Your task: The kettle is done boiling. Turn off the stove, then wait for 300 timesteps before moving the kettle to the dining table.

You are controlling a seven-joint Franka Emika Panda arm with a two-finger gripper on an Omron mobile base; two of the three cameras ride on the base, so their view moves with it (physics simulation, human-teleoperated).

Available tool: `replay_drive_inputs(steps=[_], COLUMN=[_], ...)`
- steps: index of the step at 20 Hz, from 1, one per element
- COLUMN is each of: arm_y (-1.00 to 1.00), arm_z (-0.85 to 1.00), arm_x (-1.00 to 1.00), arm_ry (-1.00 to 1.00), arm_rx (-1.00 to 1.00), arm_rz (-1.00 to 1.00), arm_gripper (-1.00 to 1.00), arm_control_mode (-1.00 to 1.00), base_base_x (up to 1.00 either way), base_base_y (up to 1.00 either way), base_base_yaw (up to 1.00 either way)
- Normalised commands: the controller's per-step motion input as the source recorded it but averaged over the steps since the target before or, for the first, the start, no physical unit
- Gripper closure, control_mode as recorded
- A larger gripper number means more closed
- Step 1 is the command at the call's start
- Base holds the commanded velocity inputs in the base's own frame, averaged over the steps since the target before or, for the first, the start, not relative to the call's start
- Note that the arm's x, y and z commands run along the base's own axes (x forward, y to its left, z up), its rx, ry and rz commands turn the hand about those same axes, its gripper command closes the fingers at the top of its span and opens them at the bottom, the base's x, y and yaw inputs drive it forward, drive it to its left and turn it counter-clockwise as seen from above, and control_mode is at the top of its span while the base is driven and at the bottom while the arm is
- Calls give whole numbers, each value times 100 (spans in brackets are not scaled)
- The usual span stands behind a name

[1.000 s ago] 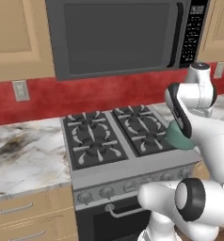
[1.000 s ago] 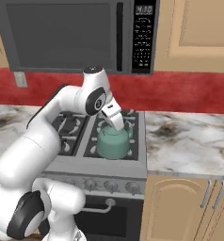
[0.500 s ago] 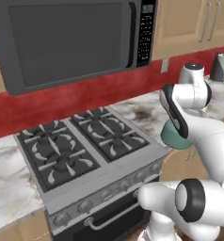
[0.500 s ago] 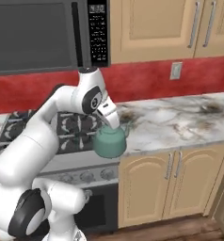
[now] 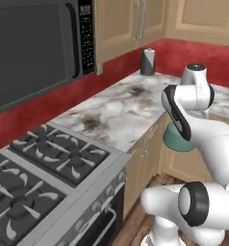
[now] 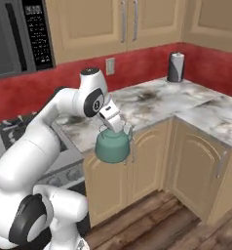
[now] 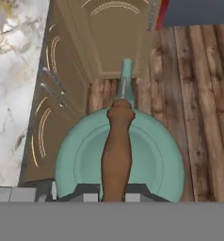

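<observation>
The stove [image 5: 44, 178] is seen at the lower left of the left base view, with its grates bare. The marble counter [image 6: 152, 100] is beside it, above wooden cabinet doors [image 6: 137, 166]. The kettle [image 6: 112, 145] is held in the air over the wood floor [image 7: 198, 94], in front of the cabinets. Its brown handle [image 7: 117, 150] is pinched by the closed gripper [image 6: 116, 128].

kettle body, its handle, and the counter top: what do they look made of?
Kettle: smooth teal body with a soft sheen, probably enamelled or painted metal; ceramic is possible.
Kettle handle: matte brown, rounded bar, looks like wood, though no grain shows.
Counter top: white-beige with grey-brown veining and dark blotches, reads as polished marble or a marble-look stone.
</observation>
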Motion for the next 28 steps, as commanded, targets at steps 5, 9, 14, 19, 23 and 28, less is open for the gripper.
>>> replay_drive_inputs(steps=[5,9,14,19,23,28], arm_y=[0,0,0,0,0,0], arm_z=[0,0,0,0,0,0], arm_x=[0,0,0,0,0,0], arm_ry=[0,0,0,0,0,0], arm_rx=[0,0,0,0,0,0], arm_rz=[0,0,0,0,0,0], arm_gripper=[100,100,100,100,100,100], arm_control_mode=[100,100,100,100,100,100], base_base_x=[-1,-3,-3,0,0,0], base_base_y=[0,0,0,0,0,0], base_base_yaw=[-67,-67,-68,-68,-68,-69])
